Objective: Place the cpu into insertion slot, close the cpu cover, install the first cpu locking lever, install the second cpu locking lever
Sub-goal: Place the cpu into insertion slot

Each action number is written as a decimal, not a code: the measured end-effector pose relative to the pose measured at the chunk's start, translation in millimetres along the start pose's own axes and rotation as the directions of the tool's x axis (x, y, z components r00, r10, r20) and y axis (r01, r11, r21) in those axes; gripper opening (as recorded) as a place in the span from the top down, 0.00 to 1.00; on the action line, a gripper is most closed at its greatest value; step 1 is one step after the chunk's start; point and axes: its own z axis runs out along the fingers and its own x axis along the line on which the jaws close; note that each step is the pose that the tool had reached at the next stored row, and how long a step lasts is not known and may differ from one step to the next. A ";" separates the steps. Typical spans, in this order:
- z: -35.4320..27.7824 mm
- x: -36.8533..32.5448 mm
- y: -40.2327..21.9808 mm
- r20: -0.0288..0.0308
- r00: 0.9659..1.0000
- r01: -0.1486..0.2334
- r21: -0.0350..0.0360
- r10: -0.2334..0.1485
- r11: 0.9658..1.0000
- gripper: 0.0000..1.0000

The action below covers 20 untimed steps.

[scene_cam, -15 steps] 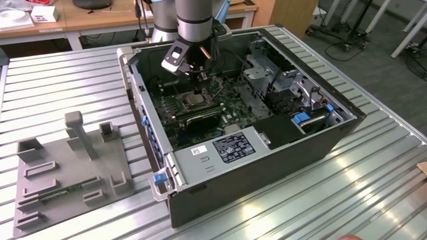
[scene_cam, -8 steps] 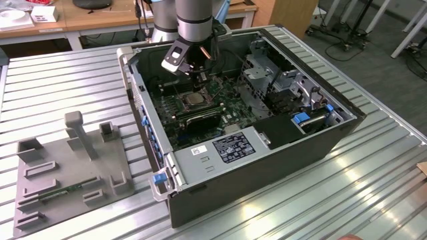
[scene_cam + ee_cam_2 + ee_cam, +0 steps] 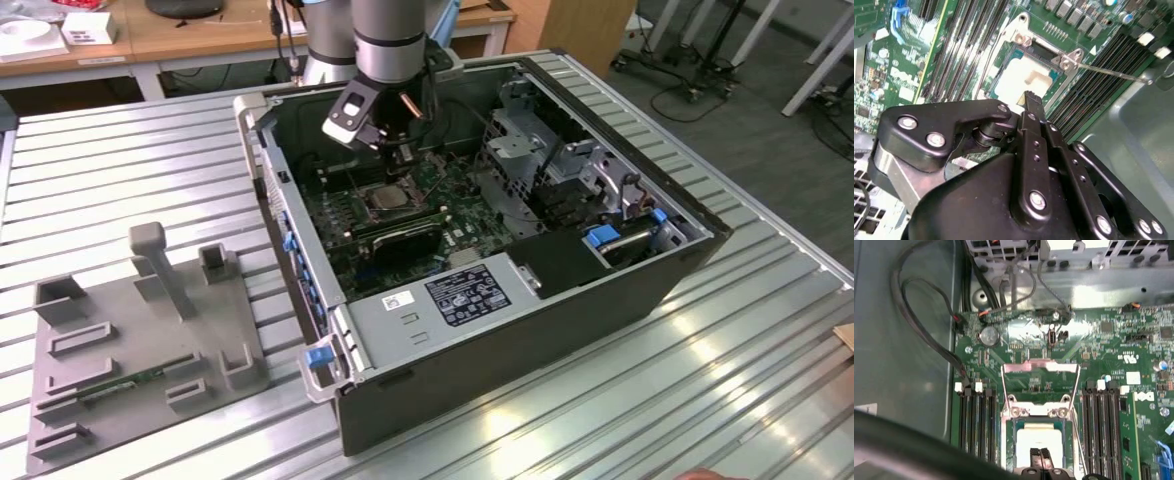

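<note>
At the exterior view's left, a grey fixture tray [image 3: 147,355] lies on the slatted table [image 3: 694,380]. Toward the exterior view's right stands the open computer case [image 3: 534,345], and the arm reaches down into it, with the gripper [image 3: 396,152] above the motherboard [image 3: 461,215]. In both wrist views the gripper's [image 3: 1030,97] [image 3: 1041,455] fingers are drawn together with nothing between them. Their tips point at the cpu [image 3: 1039,437] [image 3: 1019,80], which lies flat in the insertion slot [image 3: 1016,426]; whether they touch it cannot be told. The cpu cover [image 3: 1040,367] stands raised on its hinge, and a thin locking lever [image 3: 1114,73] juts out beside the socket.
</note>
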 end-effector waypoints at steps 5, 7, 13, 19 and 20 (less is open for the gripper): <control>0.1 0.0 0.1 0.000 1.000 -0.001 0.020 0.001 1.000 0.90; 0.3 0.0 0.1 0.000 1.000 -0.001 0.020 0.001 1.000 0.90; 9.7 -0.3 -0.6 0.001 1.000 -0.001 0.020 0.001 1.000 0.90; 15.2 -0.4 0.4 0.005 1.000 0.000 0.020 0.000 1.000 0.90; 15.8 -0.4 0.8 0.005 1.000 0.000 0.020 0.000 1.000 0.90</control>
